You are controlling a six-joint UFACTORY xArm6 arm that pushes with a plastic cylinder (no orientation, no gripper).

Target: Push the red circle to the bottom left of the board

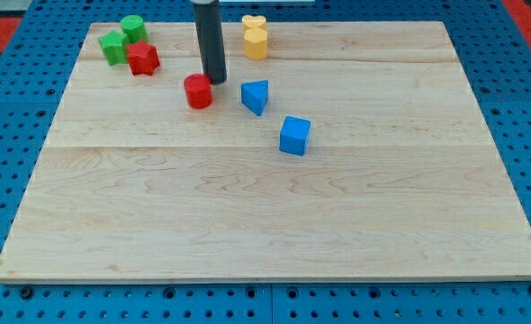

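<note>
The red circle stands on the wooden board in its upper left part. My tip is right next to the red circle, at its upper right, touching or nearly touching it. The rod rises straight to the view's top.
A red star, a green star and a green circle cluster at the top left. A yellow block stands at the top middle. A blue triangle and a blue cube lie right of the red circle.
</note>
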